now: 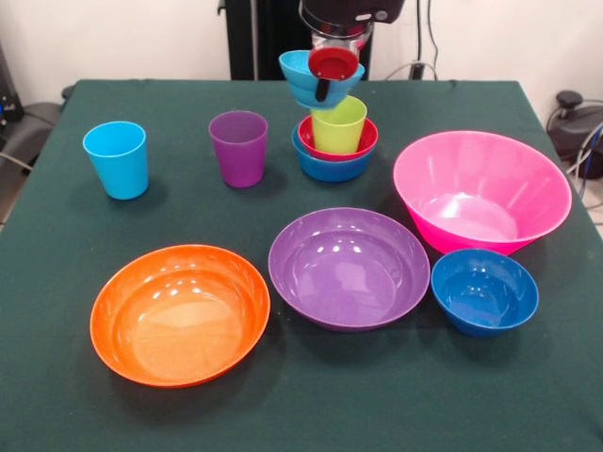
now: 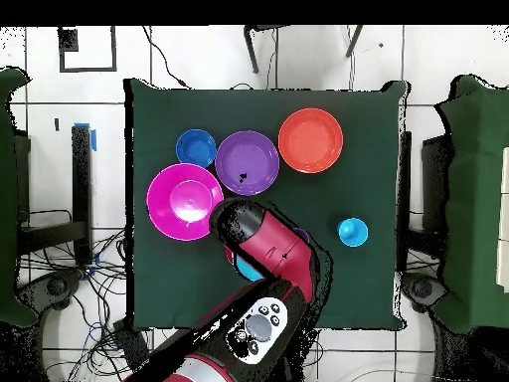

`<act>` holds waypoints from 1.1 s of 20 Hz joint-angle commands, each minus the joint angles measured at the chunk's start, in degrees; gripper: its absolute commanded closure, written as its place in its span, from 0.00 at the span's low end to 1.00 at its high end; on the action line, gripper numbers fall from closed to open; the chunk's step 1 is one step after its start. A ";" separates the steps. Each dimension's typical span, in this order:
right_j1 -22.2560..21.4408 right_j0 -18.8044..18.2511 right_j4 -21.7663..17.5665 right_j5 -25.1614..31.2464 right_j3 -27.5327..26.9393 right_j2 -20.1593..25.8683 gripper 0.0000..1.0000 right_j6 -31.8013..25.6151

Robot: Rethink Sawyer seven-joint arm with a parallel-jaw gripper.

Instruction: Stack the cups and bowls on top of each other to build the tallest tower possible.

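The tower (image 1: 334, 151) stands at the back middle: a blue bowl (image 1: 328, 169) holds a red bowl (image 1: 363, 141), and a lime green cup (image 1: 339, 125) stands upright in that. Just above and a little left of the cup hangs a small cyan bowl (image 1: 303, 80), tilted. My gripper (image 1: 330, 77) comes down from the top and is shut on its rim, with one black finger (image 1: 323, 90) reaching inside it. In the overhead view the arm (image 2: 273, 249) hides the tower, and only a bit of the cyan bowl (image 2: 246, 269) shows.
A purple cup (image 1: 238, 148) and a light blue cup (image 1: 117, 158) stand upright left of the tower. A big pink bowl (image 1: 482, 188) is on the right, with a dark blue bowl (image 1: 484, 291) in front of it. Wide purple (image 1: 349, 267) and orange (image 1: 179, 314) bowls lie in front.
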 commanded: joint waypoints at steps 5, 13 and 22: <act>3.13 -0.39 -5.78 -3.50 -3.80 6.14 1.00 2.24; 2.84 -0.33 -6.61 -3.27 -4.30 6.68 1.00 2.78; 2.69 -0.76 -6.69 -3.82 -3.95 7.03 1.00 2.57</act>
